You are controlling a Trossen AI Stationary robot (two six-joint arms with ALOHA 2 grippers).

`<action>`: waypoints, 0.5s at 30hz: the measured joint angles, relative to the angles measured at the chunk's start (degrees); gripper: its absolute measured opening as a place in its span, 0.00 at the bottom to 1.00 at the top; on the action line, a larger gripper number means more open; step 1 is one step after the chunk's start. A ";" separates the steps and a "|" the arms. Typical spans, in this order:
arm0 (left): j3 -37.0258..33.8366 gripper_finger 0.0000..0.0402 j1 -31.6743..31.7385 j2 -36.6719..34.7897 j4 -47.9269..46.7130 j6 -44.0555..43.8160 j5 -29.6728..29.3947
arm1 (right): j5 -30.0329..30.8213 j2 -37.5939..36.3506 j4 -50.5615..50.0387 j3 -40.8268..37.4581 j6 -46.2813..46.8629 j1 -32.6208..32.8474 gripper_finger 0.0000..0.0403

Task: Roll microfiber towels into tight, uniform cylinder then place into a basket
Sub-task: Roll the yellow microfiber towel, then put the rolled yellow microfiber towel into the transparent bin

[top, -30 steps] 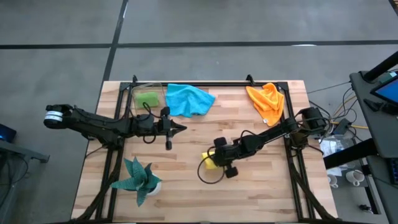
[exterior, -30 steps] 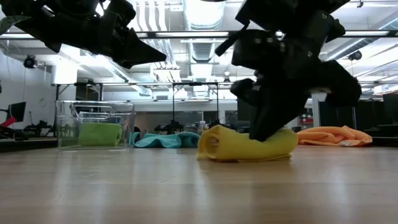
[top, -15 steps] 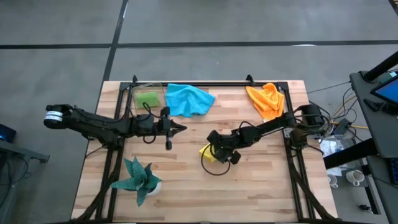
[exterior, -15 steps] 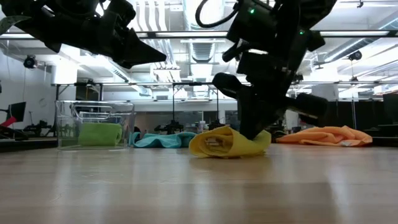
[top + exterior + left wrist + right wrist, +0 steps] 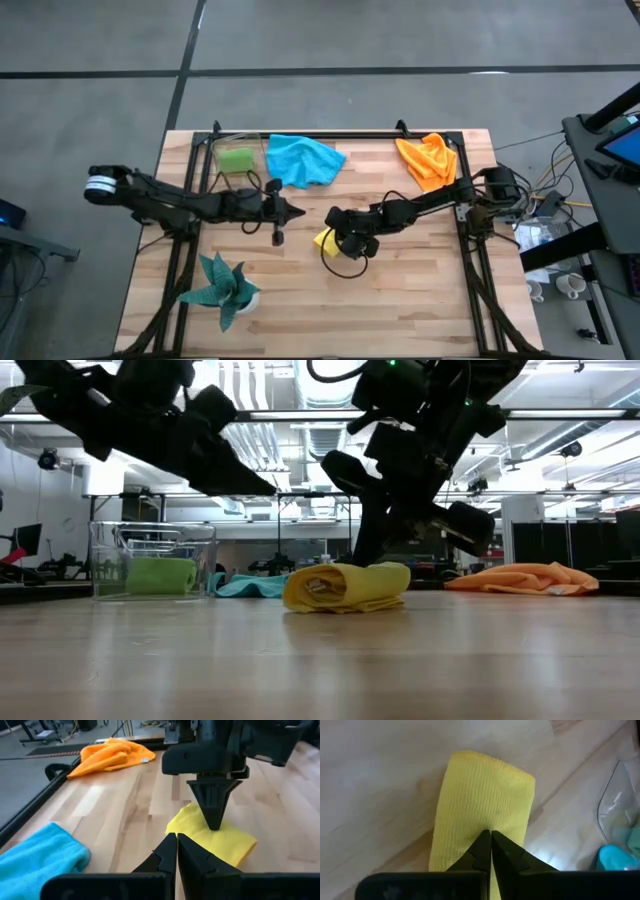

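The yellow towel (image 5: 323, 240) lies rolled up on the wood at mid-table; in the low view the yellow roll (image 5: 345, 587) shows its spiral end. My right gripper (image 5: 490, 837) is shut, with its tips down on the roll. My left gripper (image 5: 176, 839) is shut and hangs in the air just left of the roll, pointing at it without touching. The clear basket (image 5: 237, 157) stands at the far left with a rolled green towel (image 5: 160, 574) inside. The blue towel (image 5: 304, 160) and the orange towel (image 5: 430, 160) lie loose along the far edge. My right gripper sets its shut fingertips (image 5: 215, 820) on the upper side of the yellow roll (image 5: 487, 822), about midway along it. The fingers slant down from above and from the table's right. The roll lies flat on the table under them.
A dark teal spiky plant in a white pot (image 5: 222, 290) stands near the front left. A black metal frame (image 5: 330, 135) runs along the table's far and side edges. Bare wood lies in front of the yellow roll.
My right gripper has gone toward the table's left and far edges and has rolled at the wrist, staying shut. The yellow roll has slid along the table with it and turned. My left gripper has sunk and reached a little toward the roll.
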 joint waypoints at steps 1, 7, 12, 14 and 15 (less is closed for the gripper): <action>0.45 0.00 0.02 0.89 -0.21 0.01 0.00 | 0.00 0.00 0.04 0.00 -0.09 0.04 0.02; 3.37 0.00 0.02 4.15 -0.45 0.47 0.00 | 4.41 -0.52 0.06 0.00 0.60 0.91 0.02; 3.44 0.00 0.02 4.56 -0.86 0.50 0.00 | 5.38 -5.00 -1.19 0.00 8.93 1.73 0.02; 3.41 0.00 0.02 4.59 -0.89 0.30 0.02 | 3.54 -7.31 -2.72 -0.33 13.76 2.46 0.02; 3.42 0.00 0.02 5.00 -0.38 0.07 0.06 | 1.72 -8.22 -3.41 -0.58 16.53 2.92 0.02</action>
